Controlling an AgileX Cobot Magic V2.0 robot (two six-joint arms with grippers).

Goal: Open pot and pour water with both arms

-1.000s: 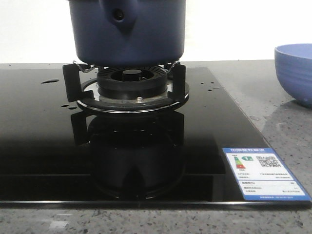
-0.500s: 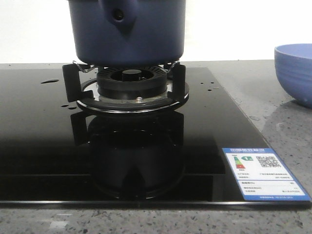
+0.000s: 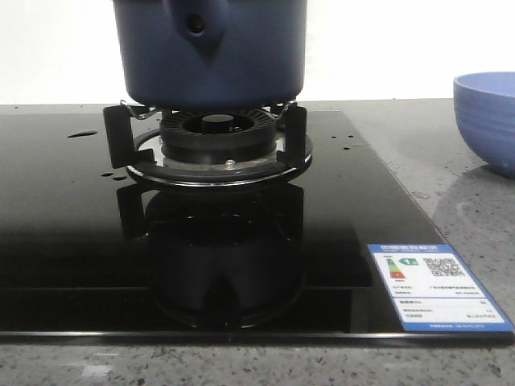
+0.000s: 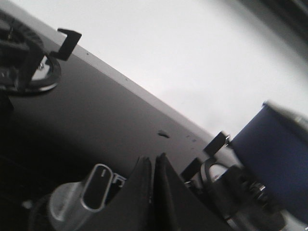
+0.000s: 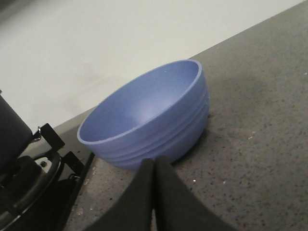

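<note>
The dark navy-blue pot (image 3: 211, 52) stands on the burner's black supports at the back middle of the black glass hob (image 3: 64, 241); its handle mount with a round hole (image 3: 195, 24) faces me and its top is cut off. It also shows in the left wrist view (image 4: 272, 159). Small water drops (image 3: 81, 133) lie on the hob. My left gripper (image 4: 154, 161) is shut and empty, above the hob beside the pot. My right gripper (image 5: 155, 161) is shut and empty, just in front of the light blue ribbed bowl (image 5: 144, 118). Neither gripper shows in the front view.
The light blue bowl (image 3: 487, 121) sits on the grey speckled counter (image 3: 475, 201) at the right. A second burner (image 4: 29, 67) and a silver control knob (image 4: 84, 195) show in the left wrist view. An energy label (image 3: 434, 288) sticks on the hob's front right corner.
</note>
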